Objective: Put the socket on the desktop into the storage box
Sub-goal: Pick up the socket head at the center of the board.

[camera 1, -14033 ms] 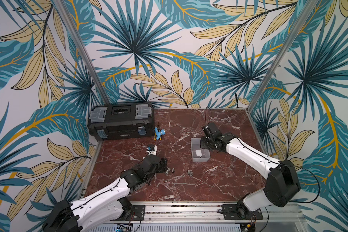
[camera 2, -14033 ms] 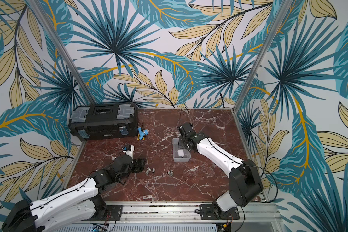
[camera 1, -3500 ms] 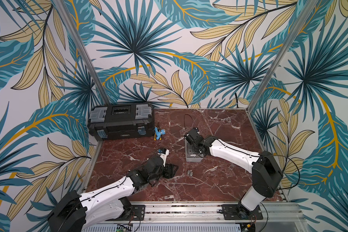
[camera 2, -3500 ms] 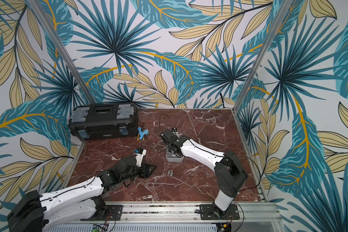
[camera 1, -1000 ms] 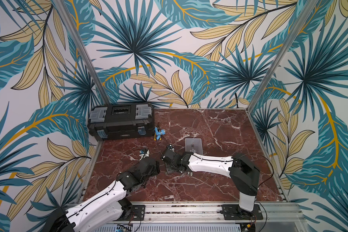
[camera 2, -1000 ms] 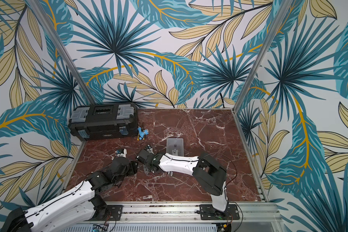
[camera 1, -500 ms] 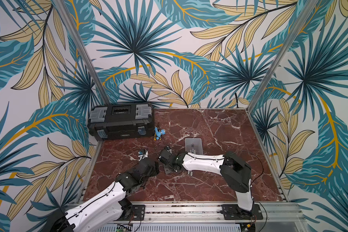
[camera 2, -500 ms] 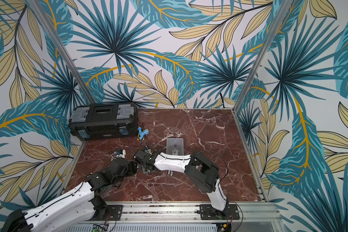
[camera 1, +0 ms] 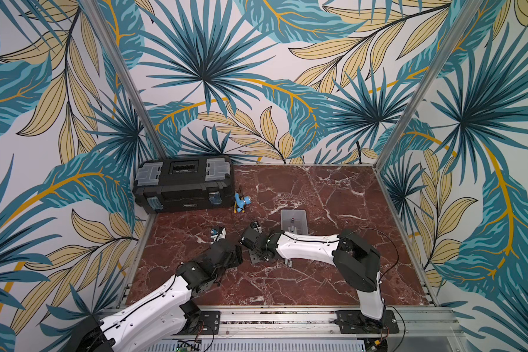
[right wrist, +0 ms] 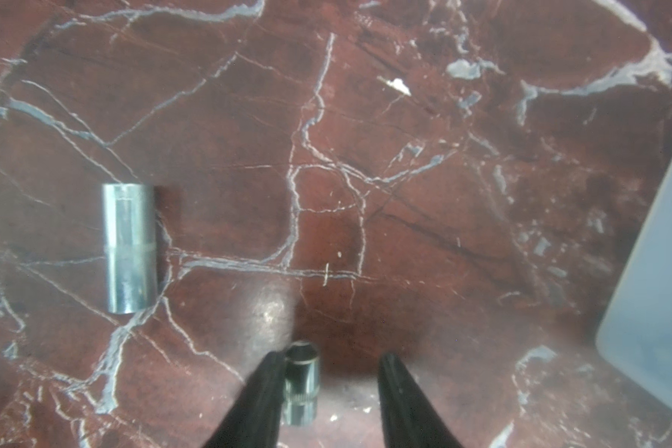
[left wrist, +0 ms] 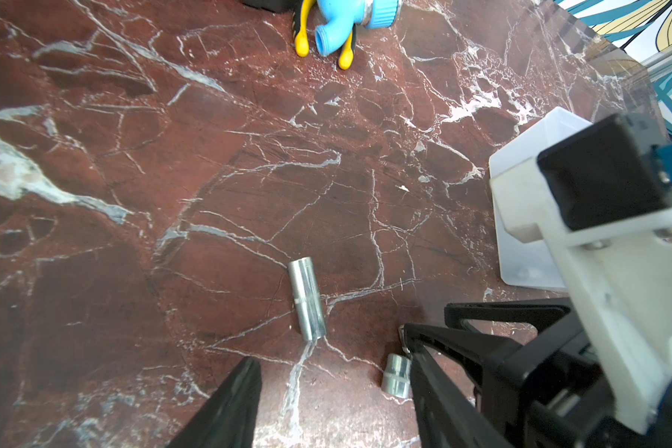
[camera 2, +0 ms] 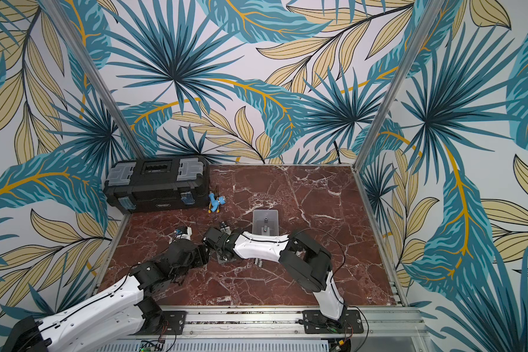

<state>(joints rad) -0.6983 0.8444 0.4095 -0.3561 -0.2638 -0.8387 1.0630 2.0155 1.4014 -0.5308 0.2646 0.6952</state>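
On the red-brown marble desktop [camera 1: 333, 283], a short steel socket [right wrist: 301, 388] lies between the fingers of my right gripper [right wrist: 328, 391]. It touches one finger and a gap separates it from the other, so the jaws are open around it. A longer socket [right wrist: 129, 248] lies beside it, also seen in the left wrist view [left wrist: 307, 304] with the short socket [left wrist: 395, 375]. My left gripper [left wrist: 334, 388] hangs open just short of both. A third socket [camera 1: 289, 262] lies by the right forearm. The translucent storage box [camera 1: 302, 213] [camera 2: 273, 213] stands behind the right arm with small pieces inside.
A black toolbox [camera 1: 183, 183] sits at the back left. A blue and yellow tool [camera 1: 241, 202] lies beside it. In both top views the two wrists nearly touch at mid-table. Aluminium rails edge the desktop, and the right arm stretches across its middle.
The right gripper has shifted slightly left and back over the short socket, and its jaws have narrowed around it. The left arm has barely moved.
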